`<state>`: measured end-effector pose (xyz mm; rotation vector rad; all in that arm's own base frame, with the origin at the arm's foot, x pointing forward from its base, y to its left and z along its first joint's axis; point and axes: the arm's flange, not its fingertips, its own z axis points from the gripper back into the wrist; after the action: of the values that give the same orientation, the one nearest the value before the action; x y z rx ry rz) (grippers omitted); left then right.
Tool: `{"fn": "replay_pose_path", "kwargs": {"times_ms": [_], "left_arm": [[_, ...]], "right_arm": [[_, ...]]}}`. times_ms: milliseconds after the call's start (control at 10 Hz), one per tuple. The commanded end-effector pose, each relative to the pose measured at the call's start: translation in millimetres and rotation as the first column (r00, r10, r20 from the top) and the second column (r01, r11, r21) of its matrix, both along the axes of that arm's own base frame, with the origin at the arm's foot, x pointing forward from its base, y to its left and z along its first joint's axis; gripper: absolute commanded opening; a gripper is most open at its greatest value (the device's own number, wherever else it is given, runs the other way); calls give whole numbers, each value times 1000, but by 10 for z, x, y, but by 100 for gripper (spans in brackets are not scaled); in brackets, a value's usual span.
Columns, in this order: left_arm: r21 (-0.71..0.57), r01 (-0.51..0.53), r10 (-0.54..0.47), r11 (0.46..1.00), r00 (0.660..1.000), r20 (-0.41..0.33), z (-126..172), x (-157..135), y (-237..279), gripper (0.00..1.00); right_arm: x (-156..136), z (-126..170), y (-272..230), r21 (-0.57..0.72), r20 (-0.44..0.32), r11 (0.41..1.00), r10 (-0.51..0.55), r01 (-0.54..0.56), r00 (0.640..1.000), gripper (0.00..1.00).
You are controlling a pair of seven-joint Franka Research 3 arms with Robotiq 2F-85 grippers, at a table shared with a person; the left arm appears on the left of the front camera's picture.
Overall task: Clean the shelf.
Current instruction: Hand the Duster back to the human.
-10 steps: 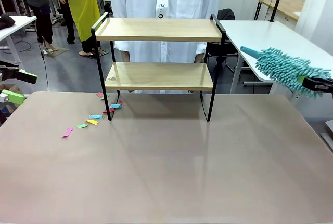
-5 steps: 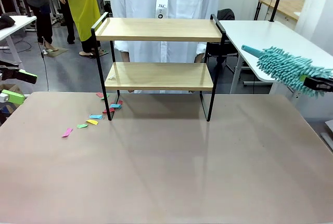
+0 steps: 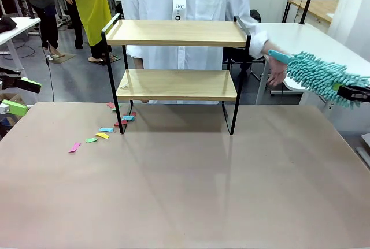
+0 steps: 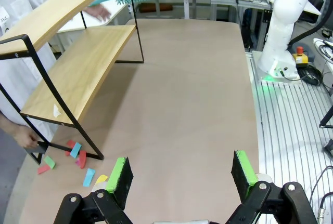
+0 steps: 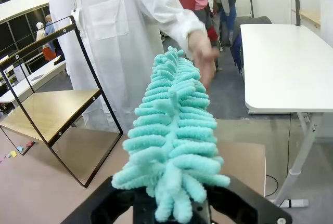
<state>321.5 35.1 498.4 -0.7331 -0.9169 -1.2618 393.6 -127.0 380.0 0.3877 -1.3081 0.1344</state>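
So the biggest thing in view was the desk (image 3: pixel 173 185), a wide brownish top running from the front edge back to where the person stood. The person (image 3: pixel 182 6) was on the far side in a long white shirt with a tag hanging on the chest, standing right behind the shelf.

Next biggest was the shelf (image 3: pixel 176 84), the two-tier one, light wood boards in a thin black metal frame. It stood upright at the far edge of the desk, around the middle. A small pale scrap (image 4: pixel 56 110) was lying on the lower board, near the end on the robot's left.

Then there was the duster (image 3: pixel 326 75), a fluffy teal thing. The right fingers (image 5: pixel 171 203) were closed on it and held it up off to the robot's right of the shelf, with its smooth teal end pointing toward the person's side. The person's left hand (image 3: pixel 277 71) was up near that end; I honestly couldn't tell if it was touching. The other hand (image 4: pixel 26 136) hung low behind the shelf.

The left fingers (image 4: pixel 179 174) were spread wide with nothing between them, out by the desk's edge on the robot's left.

Smallest stuff: a bunch of colored paper bits on the desk, around the shelf's foot on the robot's left. Some red ones (image 4: pixel 82 159) and a blue one (image 4: pixel 75 150) sat close to the frame, while a yellow one (image 3: pixel 102 136), a green one (image 3: pixel 91 140) and a pink one (image 3: pixel 74 147) trailed off toward the robot's left.
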Motion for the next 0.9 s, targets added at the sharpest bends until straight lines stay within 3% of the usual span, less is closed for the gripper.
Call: {"fn": "replay_pose_path", "kwargs": {"times_ms": [0, 800], "left_arm": [[-21, 4, -3, 1000, 1000, 19, 4, 19, -13, 100], [-21, 4, -3, 1000, 1000, 19, 4, 19, -13, 100]], "right_arm": [[-4, 37, 4, -1, 1, 1000, -4, 4, 1000, 17], [-4, 37, 4, -1, 1, 1000, -4, 4, 1000, 17]]}}
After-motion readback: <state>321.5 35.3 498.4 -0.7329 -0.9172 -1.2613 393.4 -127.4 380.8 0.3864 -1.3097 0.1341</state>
